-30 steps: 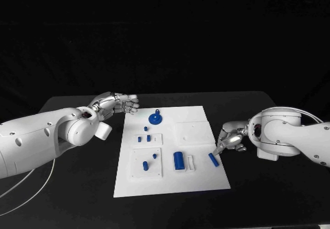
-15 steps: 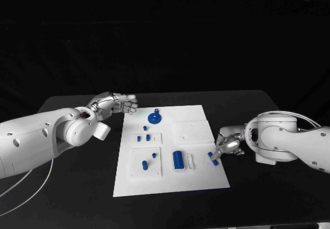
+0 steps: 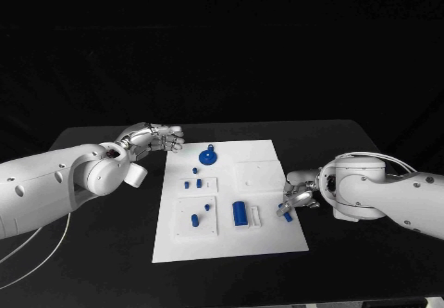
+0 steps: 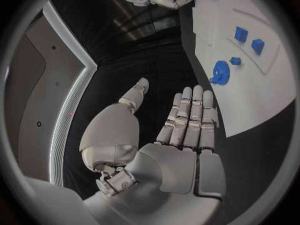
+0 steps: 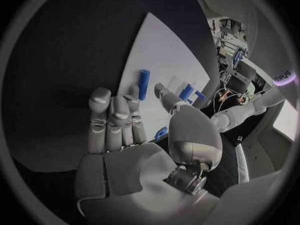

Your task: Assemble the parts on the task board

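The white task board (image 3: 264,240) lies mid-table with blue parts on it. A round gear-like part (image 3: 209,157) sits at its far end, a small peg (image 3: 195,171) just nearer. A thick cylinder (image 3: 240,215) lies beside an empty white slot. A loose blue rod (image 3: 286,213) lies near the board's right edge. My right hand (image 3: 298,194) hovers over that edge, holding nothing, its fingertips (image 5: 133,91) over the rod (image 5: 144,84); I cannot tell if they touch. My left hand (image 3: 153,138) is raised off the board's far left corner, fingers (image 4: 187,120) straight, thumb apart, holding nothing, near the gear (image 4: 220,72).
Two small blue pieces (image 3: 194,185) stand in a raised plate on the board's left, and two more (image 3: 202,215) in the plate below it. A blank raised square (image 3: 261,176) is at centre right. Black table (image 3: 92,256) surrounds the board.
My right arm has swung in toward the board, bringing the hand a little further left over the rod. The left hand has barely moved.
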Controlling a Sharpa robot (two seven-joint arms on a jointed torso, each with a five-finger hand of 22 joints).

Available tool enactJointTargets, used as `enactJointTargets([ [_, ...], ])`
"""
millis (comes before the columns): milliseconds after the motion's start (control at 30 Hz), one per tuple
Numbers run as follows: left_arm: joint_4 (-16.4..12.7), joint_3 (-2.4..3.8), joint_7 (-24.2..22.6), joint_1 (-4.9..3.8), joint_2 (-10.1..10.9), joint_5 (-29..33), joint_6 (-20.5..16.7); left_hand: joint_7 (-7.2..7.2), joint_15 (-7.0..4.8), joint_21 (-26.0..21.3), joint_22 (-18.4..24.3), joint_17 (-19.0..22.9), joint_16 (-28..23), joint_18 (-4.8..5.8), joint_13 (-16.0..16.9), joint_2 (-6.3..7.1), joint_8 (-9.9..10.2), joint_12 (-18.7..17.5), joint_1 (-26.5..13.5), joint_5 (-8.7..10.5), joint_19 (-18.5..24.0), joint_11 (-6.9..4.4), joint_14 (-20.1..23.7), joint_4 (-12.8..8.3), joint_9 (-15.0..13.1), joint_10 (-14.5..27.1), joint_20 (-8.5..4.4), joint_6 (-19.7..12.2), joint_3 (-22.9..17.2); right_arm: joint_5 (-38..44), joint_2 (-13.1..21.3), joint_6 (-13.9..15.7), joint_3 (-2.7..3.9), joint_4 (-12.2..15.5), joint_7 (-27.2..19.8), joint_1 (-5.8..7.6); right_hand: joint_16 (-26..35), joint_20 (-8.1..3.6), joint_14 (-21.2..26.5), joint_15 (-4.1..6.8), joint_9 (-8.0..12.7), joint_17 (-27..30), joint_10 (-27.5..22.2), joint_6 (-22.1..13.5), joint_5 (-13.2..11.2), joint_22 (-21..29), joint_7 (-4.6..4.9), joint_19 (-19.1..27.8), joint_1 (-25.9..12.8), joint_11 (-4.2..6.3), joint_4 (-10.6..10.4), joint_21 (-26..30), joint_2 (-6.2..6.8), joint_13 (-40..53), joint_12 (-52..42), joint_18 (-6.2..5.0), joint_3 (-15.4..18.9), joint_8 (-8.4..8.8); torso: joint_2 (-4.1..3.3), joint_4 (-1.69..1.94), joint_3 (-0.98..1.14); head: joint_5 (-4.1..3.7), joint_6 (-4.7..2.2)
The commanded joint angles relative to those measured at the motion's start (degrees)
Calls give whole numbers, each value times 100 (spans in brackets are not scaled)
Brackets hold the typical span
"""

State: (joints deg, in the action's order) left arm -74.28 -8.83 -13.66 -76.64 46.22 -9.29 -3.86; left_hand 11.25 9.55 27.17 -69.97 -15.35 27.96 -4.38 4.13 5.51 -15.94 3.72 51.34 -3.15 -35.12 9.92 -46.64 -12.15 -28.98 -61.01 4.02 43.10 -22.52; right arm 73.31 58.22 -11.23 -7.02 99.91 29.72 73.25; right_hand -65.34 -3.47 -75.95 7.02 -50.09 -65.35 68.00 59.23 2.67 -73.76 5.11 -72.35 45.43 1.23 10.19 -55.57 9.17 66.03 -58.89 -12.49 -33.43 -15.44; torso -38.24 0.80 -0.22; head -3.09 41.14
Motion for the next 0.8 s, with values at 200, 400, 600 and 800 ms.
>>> enactJointTargets([
  [200,-20,3,-4,-5,21,-54,48,18,17,-24,-12,-11,-41,-62,-7,12,-36,26,-32,20,-37,-4,29,41,10,26,-5,-36,3,1006,-170,-172,-71,-69,74,-192,-9,27,5,43,1385,-10,32,30,13,-15,-35,5,210,38,193,-28,-184,1,-1,-251,-48,-8,2,-8,12,13,36],
  [400,-27,3,16,-5,36,-114,60,17,16,-25,-15,-14,-41,-62,-7,16,-38,27,-32,21,-38,-4,27,41,10,24,-5,-35,5,1099,-226,-246,-86,-96,88,-302,-10,39,4,42,1372,-9,44,44,13,-17,-39,6,282,41,245,-33,-213,0,2,-250,-74,-15,3,-8,9,20,46],
  [600,-35,3,21,-5,62,-114,74,17,16,-25,-17,-16,-42,-62,-6,15,-39,28,-33,20,-40,-4,26,43,11,24,-5,-34,5,846,-248,-476,-109,-66,127,-329,-6,59,7,36,1366,-4,46,36,13,-20,-34,17,309,36,308,-35,-218,-7,17,-250,-43,-8,2,-11,4,16,62],
  [800,-70,3,-12,-6,81,-150,66,17,16,-26,-19,-18,-43,-63,-6,10,-40,28,-29,20,-41,-4,26,43,12,24,-6,-35,3,746,-271,-443,-128,-37,112,-367,2,80,12,27,1366,3,35,17,13,-21,-25,35,293,27,347,-30,-245,-16,39,-251,8,9,3,-6,-3,-6,77],
])
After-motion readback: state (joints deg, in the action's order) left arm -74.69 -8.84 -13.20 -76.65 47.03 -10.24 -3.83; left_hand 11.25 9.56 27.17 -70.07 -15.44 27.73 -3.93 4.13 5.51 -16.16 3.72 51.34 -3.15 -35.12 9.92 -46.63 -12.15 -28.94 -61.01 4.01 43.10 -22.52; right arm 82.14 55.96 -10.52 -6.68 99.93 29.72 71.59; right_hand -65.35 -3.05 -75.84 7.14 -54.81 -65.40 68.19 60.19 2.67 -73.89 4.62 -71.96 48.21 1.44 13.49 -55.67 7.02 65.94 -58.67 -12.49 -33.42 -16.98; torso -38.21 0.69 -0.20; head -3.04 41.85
